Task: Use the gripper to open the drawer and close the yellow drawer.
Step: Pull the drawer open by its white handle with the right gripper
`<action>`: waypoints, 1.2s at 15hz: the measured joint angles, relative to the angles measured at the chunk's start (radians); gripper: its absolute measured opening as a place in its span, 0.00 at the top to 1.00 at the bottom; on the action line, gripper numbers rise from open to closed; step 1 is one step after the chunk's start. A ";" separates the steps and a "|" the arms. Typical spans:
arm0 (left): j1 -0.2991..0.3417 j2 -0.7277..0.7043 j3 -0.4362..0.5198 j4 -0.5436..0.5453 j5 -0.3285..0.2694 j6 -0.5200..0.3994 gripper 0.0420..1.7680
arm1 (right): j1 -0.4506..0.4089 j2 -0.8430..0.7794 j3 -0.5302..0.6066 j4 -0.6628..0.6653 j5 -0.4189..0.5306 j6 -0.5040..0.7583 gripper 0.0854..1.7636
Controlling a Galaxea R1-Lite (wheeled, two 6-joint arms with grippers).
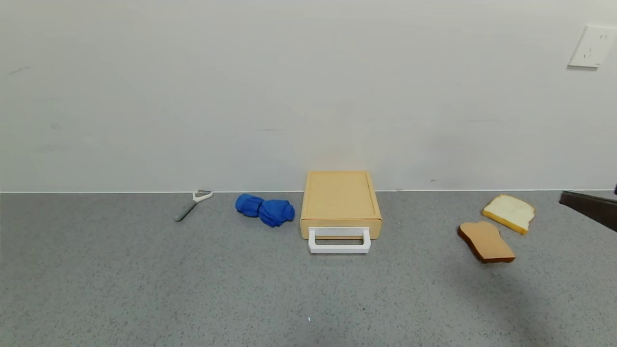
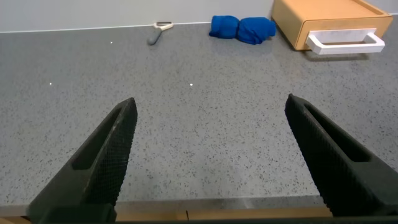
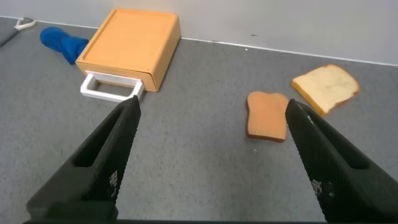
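Sitting shut against the back wall, the pale yellow plastic drawer (image 1: pixel 341 202) has its white loop handle (image 1: pixel 339 240) facing forward on the grey speckled counter (image 1: pixel 144 289). Both black grippers, left (image 2: pixel 208 155) and right (image 3: pixel 211 155), hover spread wide, well apart from it.

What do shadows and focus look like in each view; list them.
Head view: even light, the drawer sharp, a soft shadow on the counter below the bread slices. Left wrist view: the open left gripper looms dark. Right wrist view: the open right gripper likewise, bread slightly soft.
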 joint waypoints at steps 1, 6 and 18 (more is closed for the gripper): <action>0.000 0.000 0.000 0.000 0.000 0.000 0.03 | 0.039 0.063 -0.038 0.002 -0.045 0.022 0.03; 0.000 0.000 0.000 0.000 0.000 0.000 0.03 | 0.241 0.337 -0.204 0.047 -0.217 0.078 0.03; 0.000 0.000 0.000 0.000 0.000 0.000 0.03 | 0.412 0.850 -0.573 0.219 -0.235 0.303 0.03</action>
